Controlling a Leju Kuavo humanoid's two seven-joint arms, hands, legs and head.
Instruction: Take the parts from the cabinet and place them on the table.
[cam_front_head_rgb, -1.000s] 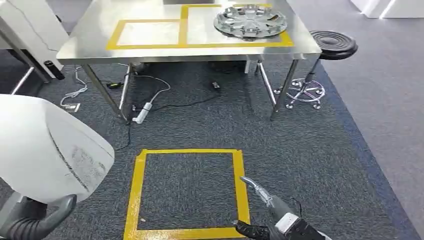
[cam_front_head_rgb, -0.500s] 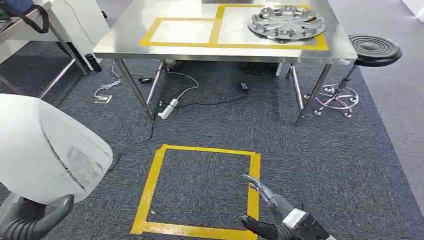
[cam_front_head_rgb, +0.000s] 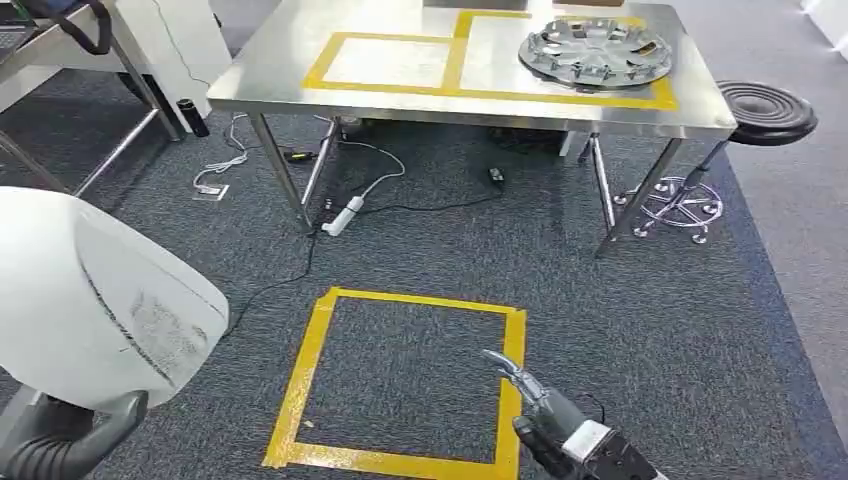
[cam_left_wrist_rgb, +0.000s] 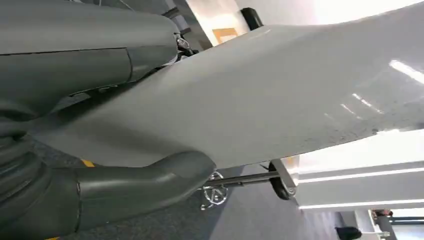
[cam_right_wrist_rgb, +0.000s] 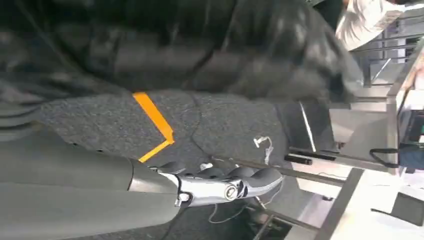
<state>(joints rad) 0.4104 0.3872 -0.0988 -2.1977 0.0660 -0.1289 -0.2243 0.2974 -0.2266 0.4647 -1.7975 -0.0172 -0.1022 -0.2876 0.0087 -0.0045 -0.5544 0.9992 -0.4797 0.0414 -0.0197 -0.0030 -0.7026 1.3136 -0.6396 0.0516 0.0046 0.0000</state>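
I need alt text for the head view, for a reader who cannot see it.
The robot's left hand holds a large white curved part low at the left, facing a steel table marked with yellow tape, where a silver wheel cover lies. The right hand hangs over a yellow tape square on the carpet.

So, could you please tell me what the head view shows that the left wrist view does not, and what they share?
Head view alone: a silver wheel cover lying in the right-hand taped box on the table, a yellow tape square on the carpet, and the right hand hanging with nothing in it. Left wrist view alone: the grey thumb pressed against the panel's surface, close up. Both: the large white panel held by the left hand, and the steel table with yellow tape.
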